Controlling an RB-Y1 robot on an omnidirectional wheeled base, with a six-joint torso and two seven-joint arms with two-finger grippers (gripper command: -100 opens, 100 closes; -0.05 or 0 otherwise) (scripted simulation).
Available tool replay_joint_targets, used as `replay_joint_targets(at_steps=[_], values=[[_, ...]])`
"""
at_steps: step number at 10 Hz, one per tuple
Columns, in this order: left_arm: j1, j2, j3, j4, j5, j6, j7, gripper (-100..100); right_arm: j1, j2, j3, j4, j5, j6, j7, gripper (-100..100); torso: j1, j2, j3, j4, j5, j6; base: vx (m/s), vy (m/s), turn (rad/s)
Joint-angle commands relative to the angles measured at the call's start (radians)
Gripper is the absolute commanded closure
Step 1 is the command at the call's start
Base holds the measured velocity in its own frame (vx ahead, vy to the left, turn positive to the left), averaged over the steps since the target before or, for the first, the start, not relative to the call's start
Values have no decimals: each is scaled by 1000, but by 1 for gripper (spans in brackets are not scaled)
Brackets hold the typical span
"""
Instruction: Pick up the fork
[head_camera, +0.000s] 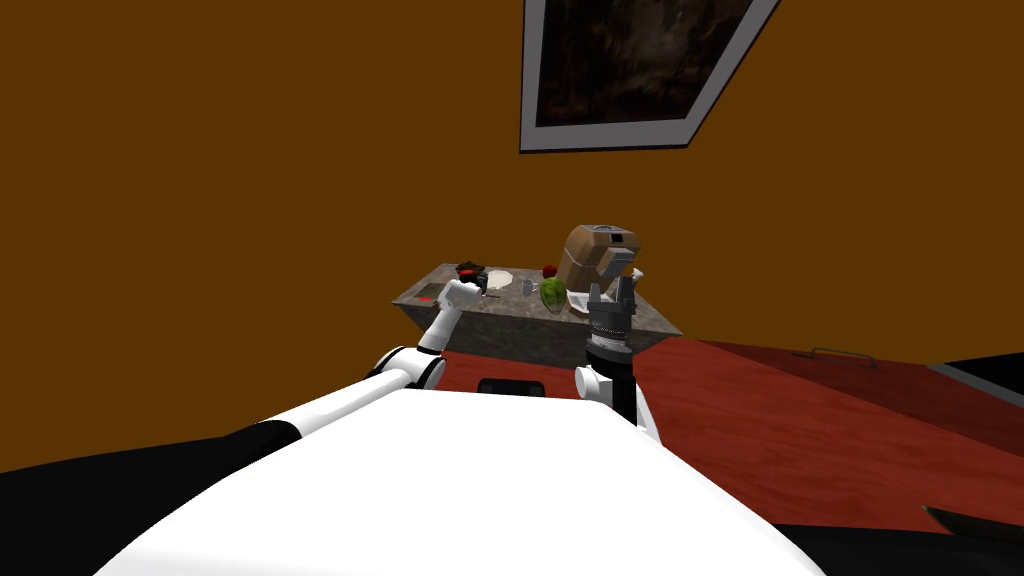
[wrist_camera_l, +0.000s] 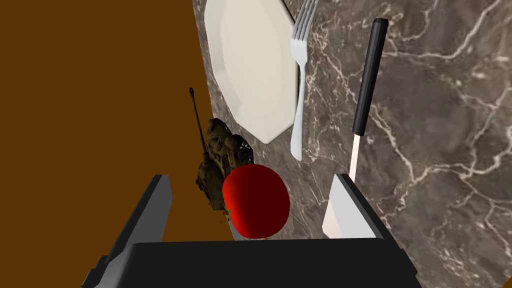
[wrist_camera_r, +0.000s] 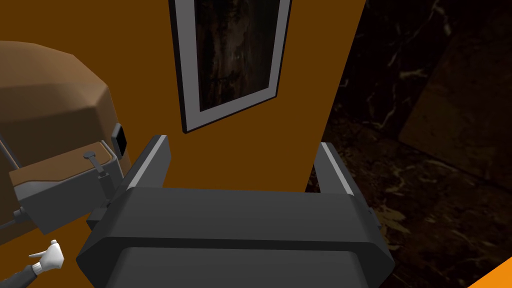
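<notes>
Orange-brown wall (head_camera: 250, 200), framed dark picture (head_camera: 640, 70), veined marble counter (head_camera: 520, 335), red surface (head_camera: 800, 420)

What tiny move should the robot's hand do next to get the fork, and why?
Probably slide the open left gripper forward and a little toward the spatula, until its fingers straddle the fork. The fork lies ahead of the gripper, between the plate and the spatula, and a red ball shows between the fingers instead.

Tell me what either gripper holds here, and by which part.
Nothing. Left gripper and right gripper are both open, empty; the light grey fork lies beside the white octagonal plate.
</notes>
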Motion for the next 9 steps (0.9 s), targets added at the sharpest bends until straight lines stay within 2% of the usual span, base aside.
replay_joint_targets(at_steps=[1, 2, 3, 4, 5, 6, 7, 8, 9], values=[[-38, 6, 8, 50, 3, 50, -1, -100, 0, 0, 0, 0, 0, 0, 0, 0, 0, 0, 0, 0, 0, 0, 46, -17, -28], [-38, 6, 8, 52, 3, 69, -1, -100, 0, 0, 0, 0, 0, 0, 0, 0, 0, -1, 0, 0, 0, 0, 46, -12, -11], [-69, 11, 15, 95, 5, 101, -3, -100, 0, 0, 0, 0, 0, 0, 0, 0, 0, -1, 0, 0, 0, 0, 56, -18, -26], [-69, 11, 15, 97, 5, 118, -3, -100, 0, 0, 0, 0, 0, 0, 0, 0, -1, -1, -1, 0, 0, 0, 52, -16, -16], [-98, 17, 22, 140, 7, 149, -6, -100, 0, 0, 0, 0, 0, 0, 0, 0, 0, -1, -1, 0, 0, 0, 61, -7, -28], [-98, 17, 22, 140, 7, 163, -6, -100, 0, 0, 0, 0, 0, 0, 0, 0, 0, -2, -1, 0, 0, 0, 53, -7, -13], [-125, 23, 29, 181, 9, 200, -9, -100, 0, 0, 0, 0, 0, 0, 0, 0, 0, -1, -1, 0, 0, 0, 62, -16, -30], [-125, 23, 29, 182, 9, 206, -9, -100, 0, 0, 0, 0, 0, 0, 0, 0, 0, -2, -1, 0, 0, 0, 48, -11, -16], [-149, 28, 37, 223, 11, 244, -13, -100, 0, 0, 0, 0, 0, 0, 0, 0, 0, -1, -1, 0, 0, 0, 56, -7, -39]])
